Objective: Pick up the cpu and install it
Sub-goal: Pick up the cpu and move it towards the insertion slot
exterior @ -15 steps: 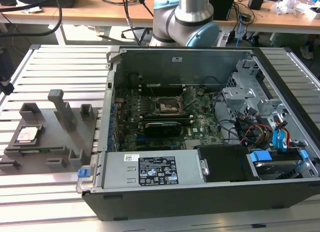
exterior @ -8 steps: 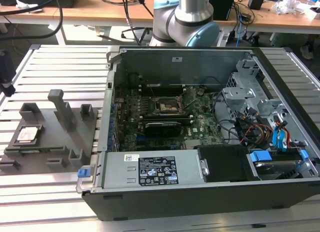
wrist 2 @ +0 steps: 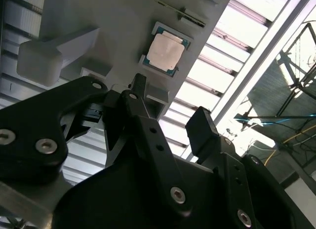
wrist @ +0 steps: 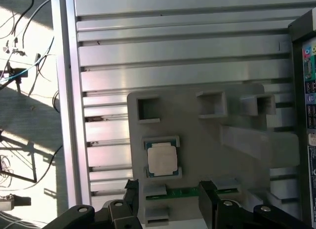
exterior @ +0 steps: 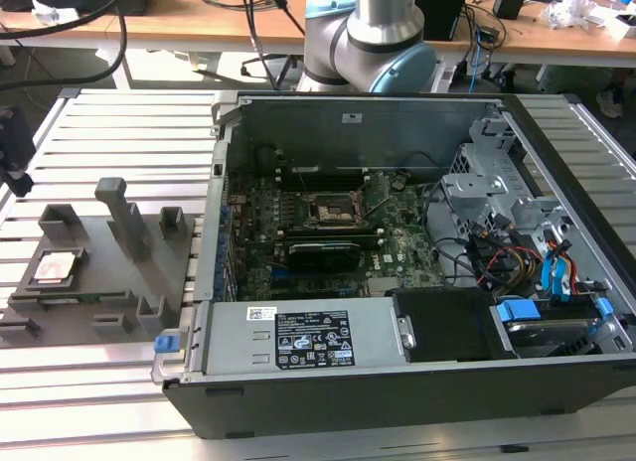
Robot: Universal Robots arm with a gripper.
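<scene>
The claw (wrist: pixel 168 190) hangs part open and empty near the cpu (wrist: pixel 162 158); a white label (exterior: pixel 313 339) marks the computer case (exterior: pixel 397 406).

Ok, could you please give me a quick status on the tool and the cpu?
Tool open, empty, over the tray. Cpu seated in its tray pocket, untouched. Nothing in the way.

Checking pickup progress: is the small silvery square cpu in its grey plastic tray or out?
In: the cpu lies flat in the tray recess, open gripper apart.

cpu (wrist: pixel 162 159): satin metal top | tray (wrist: pixel 197 140): matt grey plastic
</scene>
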